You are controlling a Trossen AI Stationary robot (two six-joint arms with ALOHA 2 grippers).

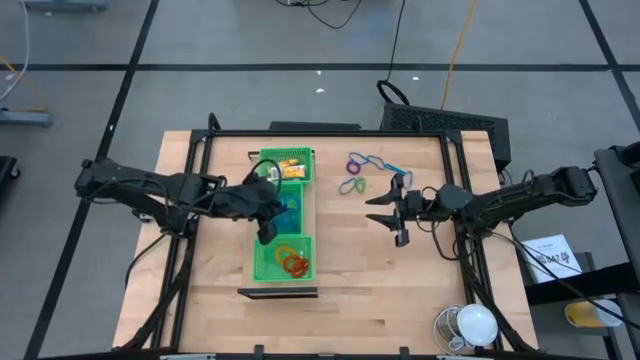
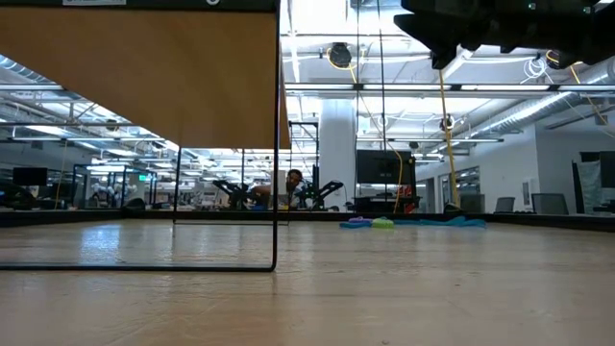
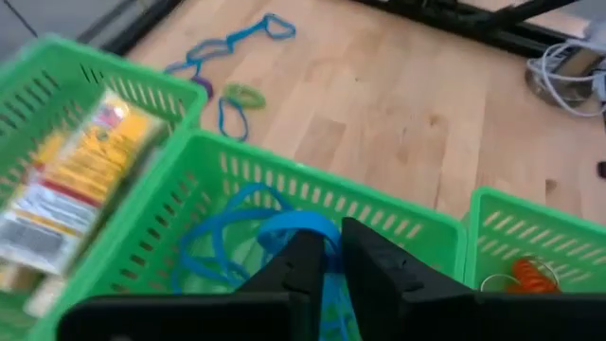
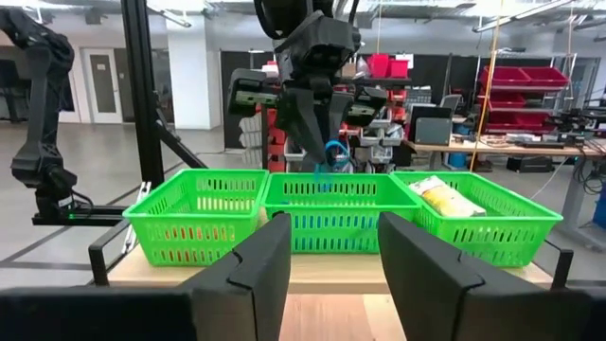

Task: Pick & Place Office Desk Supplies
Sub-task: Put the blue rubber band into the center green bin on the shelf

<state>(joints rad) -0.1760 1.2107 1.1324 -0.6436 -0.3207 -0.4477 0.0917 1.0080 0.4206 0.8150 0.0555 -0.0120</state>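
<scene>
The left gripper [image 3: 327, 260] hangs over the tray's [image 1: 262, 265] middle compartment, its fingers nearly closed on a blue loop [image 3: 284, 232] — more blue loops lie below it. The right gripper [image 1: 398, 212] hovers open and empty over the desk [image 1: 400, 290], near the loose loops [image 1: 362, 172] lying beside the tray.

Yellow packet [image 3: 66, 204] blurred (label unreadable); left pincer [image 3: 327, 260] hides blue loops [image 3: 237, 251].

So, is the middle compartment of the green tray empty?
No, blue loops lie inside the middle compartment of the green tray, right where the left tool hangs.
</scene>
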